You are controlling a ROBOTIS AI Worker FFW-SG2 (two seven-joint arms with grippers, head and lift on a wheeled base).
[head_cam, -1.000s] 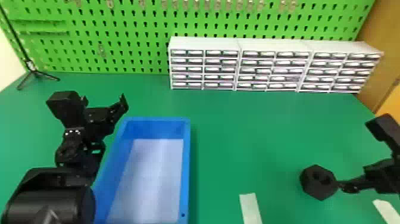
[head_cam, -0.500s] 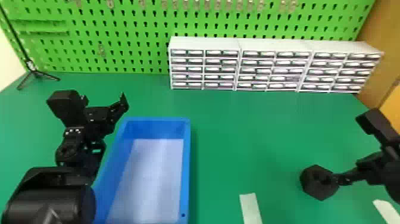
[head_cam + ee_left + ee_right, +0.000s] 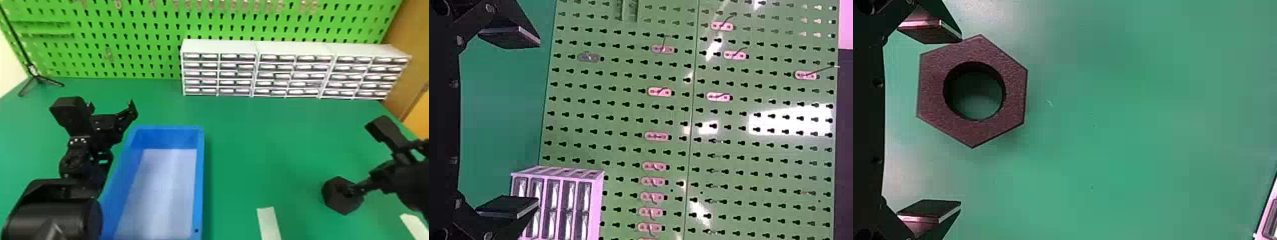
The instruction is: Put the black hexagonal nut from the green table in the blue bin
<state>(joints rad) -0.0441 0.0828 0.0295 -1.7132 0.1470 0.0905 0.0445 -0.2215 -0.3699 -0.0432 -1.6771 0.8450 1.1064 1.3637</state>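
The bin [image 3: 199, 178] stands on the green table [image 3: 255, 150]. Behind it is the pegboard [image 3: 137, 38], with a stand [image 3: 35, 75] at far left and white drawers [image 3: 220, 48] behind and to the right. One pale strip [image 3: 269, 223] lies right of the bin, between it and the nut [image 3: 335, 196]; another [image 3: 415, 225] is farther right. The left gripper [image 3: 111, 108] is parked at the bin's far left corner, spread wide and holding nothing.

The nut is on the table, well to the right of the bin: a thick, dark, six-sided block, lying flat, with a big round hole showing green through it. The right gripper [image 3: 383, 175] is wide apart, with nothing gripped; one finger is right by the nut's edge, whether touching I cannot tell.

Since the first head view, the right gripper has shifted toward the bin; the nut has stayed put.
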